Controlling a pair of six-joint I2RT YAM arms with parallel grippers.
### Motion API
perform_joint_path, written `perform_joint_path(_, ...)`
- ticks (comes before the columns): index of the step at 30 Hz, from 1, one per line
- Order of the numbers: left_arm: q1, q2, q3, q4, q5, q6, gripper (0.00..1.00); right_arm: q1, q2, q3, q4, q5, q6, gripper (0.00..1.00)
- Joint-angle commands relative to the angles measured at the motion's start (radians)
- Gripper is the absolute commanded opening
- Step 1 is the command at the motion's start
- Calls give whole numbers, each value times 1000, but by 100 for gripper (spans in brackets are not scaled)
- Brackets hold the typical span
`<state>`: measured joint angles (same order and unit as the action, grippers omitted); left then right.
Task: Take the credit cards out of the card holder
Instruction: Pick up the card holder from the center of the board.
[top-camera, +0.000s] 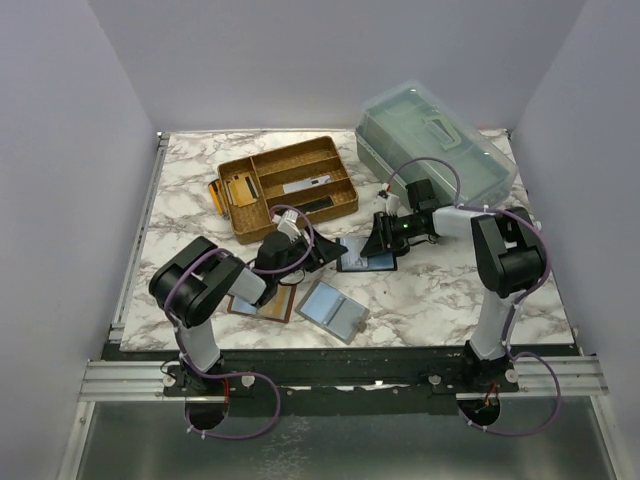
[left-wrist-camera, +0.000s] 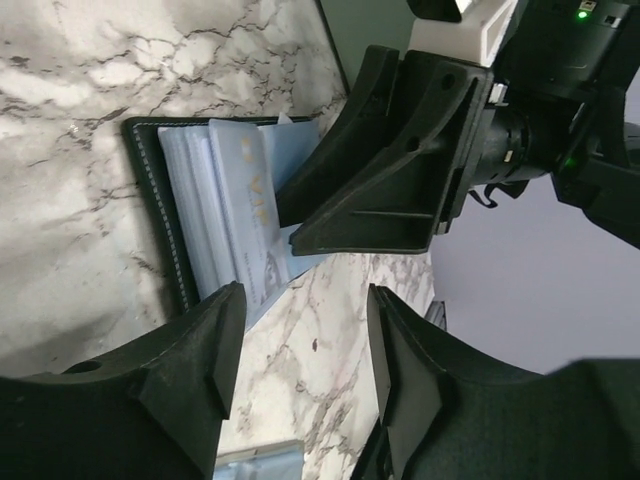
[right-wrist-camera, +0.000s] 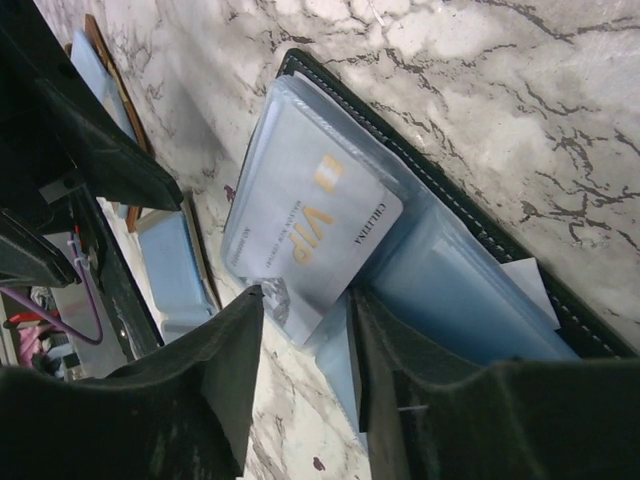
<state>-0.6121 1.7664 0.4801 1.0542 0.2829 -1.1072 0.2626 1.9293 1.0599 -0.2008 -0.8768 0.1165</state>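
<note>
Marble table; card holder open; right gripper parted at credit card.

Card holder is pretty boxed in: left gripper and right gripper crowd it from both sides, with the grey holder just on the near side. The only open table is near-right. Wooden tray blocks back-left.

We record the left gripper, jaws apart, above the marble table. The black card holder lies open. A pale credit card marked VIP protrudes from its pockets. The right gripper has its tips at that card's edge.
</note>
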Motion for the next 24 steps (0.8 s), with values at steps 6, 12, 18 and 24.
perform_joint_path(6, 2, 108, 74, 128, 55, -39, 50, 4, 55, 6, -40, 103, 9, 29)
perform_joint_path(12, 1, 145, 94, 126, 40, -46, 51, 4, 60, 13, -55, 149, -9, 18)
perform_joint_path(18, 2, 160, 110, 104, 28, -42, 52, 4, 70, 18, -64, 183, -26, 16)
perform_joint_path(24, 2, 157, 128, 69, 32, -31, 52, 4, 83, 27, -79, 220, -43, 15)
